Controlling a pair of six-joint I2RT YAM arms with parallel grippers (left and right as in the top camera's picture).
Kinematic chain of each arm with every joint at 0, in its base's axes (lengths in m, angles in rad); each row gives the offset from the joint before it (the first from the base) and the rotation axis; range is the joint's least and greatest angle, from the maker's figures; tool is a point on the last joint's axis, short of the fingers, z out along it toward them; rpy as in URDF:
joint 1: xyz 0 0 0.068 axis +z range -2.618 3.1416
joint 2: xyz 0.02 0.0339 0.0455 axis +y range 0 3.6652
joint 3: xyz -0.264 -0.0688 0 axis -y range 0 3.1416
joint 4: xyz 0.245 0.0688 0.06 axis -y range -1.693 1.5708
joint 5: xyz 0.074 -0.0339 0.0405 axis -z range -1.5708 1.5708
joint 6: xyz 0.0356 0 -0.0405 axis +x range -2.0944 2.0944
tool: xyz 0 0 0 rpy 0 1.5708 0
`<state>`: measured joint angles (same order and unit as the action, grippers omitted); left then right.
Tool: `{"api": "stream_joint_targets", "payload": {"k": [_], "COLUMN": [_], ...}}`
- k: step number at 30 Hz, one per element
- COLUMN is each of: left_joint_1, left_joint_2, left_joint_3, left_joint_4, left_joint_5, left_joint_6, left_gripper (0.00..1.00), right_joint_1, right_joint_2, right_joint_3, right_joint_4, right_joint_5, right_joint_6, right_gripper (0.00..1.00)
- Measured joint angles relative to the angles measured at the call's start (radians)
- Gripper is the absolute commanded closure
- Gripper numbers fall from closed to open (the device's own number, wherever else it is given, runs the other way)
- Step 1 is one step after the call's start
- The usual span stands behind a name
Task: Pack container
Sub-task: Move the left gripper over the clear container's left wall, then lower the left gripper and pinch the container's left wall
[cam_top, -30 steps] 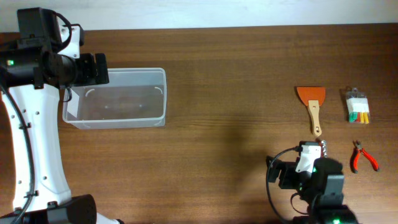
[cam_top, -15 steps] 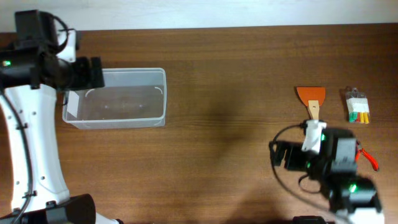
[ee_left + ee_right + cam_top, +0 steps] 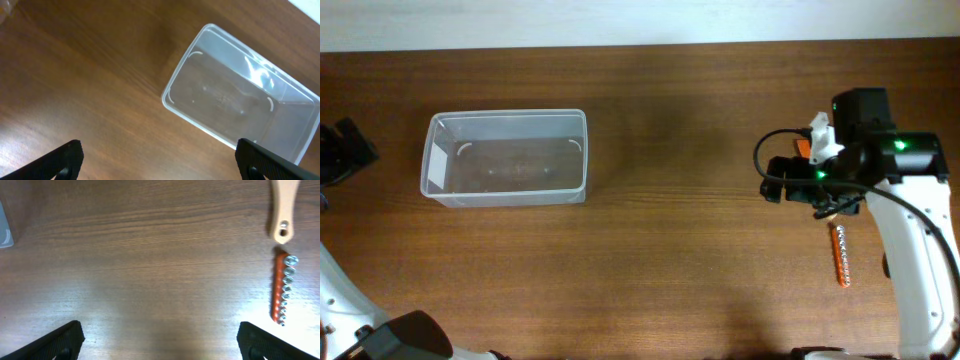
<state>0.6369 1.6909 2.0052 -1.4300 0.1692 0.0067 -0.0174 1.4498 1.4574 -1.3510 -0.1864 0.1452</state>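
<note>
On the near right of the worktop [image 3: 670, 250] lies an orange socket rail [image 3: 839, 255] with a row of small silver sockets, on its own and untouched. Just past its far end sits the tip of a wooden handle [image 3: 282, 210], close to the rail but not touching it. The right claw [image 3: 161, 341] hangs over bare wood beside these two, with its jaws spread wide and nothing between them. Farther back and well over to the left stands the container [image 3: 505, 160], a clear shallow bin sitting flat and upright, and as far as I can see nothing lies inside it. The left claw [image 3: 162, 162] is off at the left edge, well apart from the bin, jaws wide apart and empty too. To my eye the packing has not really started: no item is in the bin or in a grip, so every pick and drop is left to do.
</note>
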Motion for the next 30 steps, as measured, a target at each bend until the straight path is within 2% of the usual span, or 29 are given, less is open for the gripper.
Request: {"api": "stream_joint_targets", "payload": {"k": [2,5,14,20,30], "left_joint_1": [0.003,-0.006,-0.136,-0.233,-0.228], "left_joint_2": [0.0,0.0,0.087,0.199,0.256], "left_joint_3": [0.0,0.0,0.001,0.001,0.001], "left_joint_4": [-0.002,0.0,0.001,0.029,0.19], "left_joint_5": [0.023,0.061,0.1,-0.008,-0.128], "left_joint_6": [0.014,0.095,0.344,0.415,0.439], "left_gripper": [0.01,0.01,0.01,0.01,0.01], "right_joint_1": [0.03,0.123,0.55,0.608,0.608], "right_joint_2": [0.016,0.021,0.082,0.211,0.254], "right_joint_3": [0.0,0.0,0.006,0.007,0.007], "right_joint_4": [0.023,0.069,0.209,0.212,0.212], "right_joint_5": [0.001,0.003,0.132,0.177,0.309], "right_joint_6": [0.0,0.0,0.102,0.151,0.206], "right_gripper": [0.01,0.01,0.01,0.01,0.01]}}
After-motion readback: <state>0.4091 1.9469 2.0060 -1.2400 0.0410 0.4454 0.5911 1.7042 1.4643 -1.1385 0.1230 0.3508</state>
